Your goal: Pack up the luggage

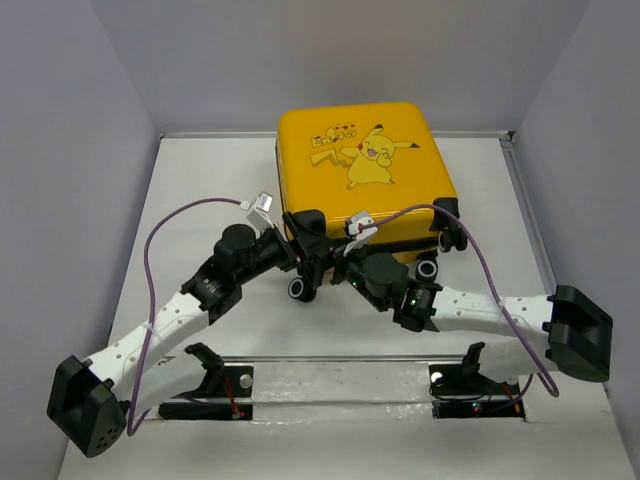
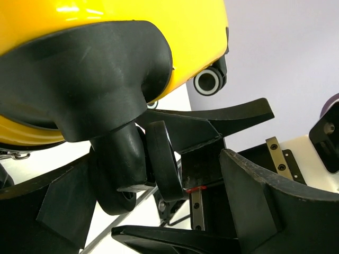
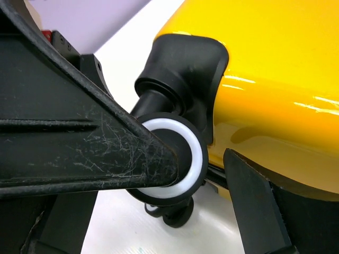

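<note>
The luggage (image 1: 365,170) lies flat and zipped shut at the back middle of the table, Pikachu side up, its wheels facing me. Both grippers meet at its near edge. My left gripper (image 1: 305,255) is open, and in the left wrist view a black caster wheel (image 2: 161,159) under the yellow shell (image 2: 106,21) sits between its spread fingers (image 2: 265,201). My right gripper (image 1: 338,262) is open too. In the right wrist view, a scratched finger of the left gripper (image 3: 79,143) overlaps a white-ringed wheel (image 3: 177,159), while the right gripper's right finger (image 3: 254,201) stands apart from the wheel below the shell (image 3: 275,63).
Other wheels show at the suitcase's near edge (image 1: 303,289) and near right corner (image 1: 428,269). A curved finger of the right gripper (image 2: 212,114) crosses close in front of my left one. Purple cables (image 1: 160,230) loop over both arms. Grey walls close in the white table (image 1: 200,180).
</note>
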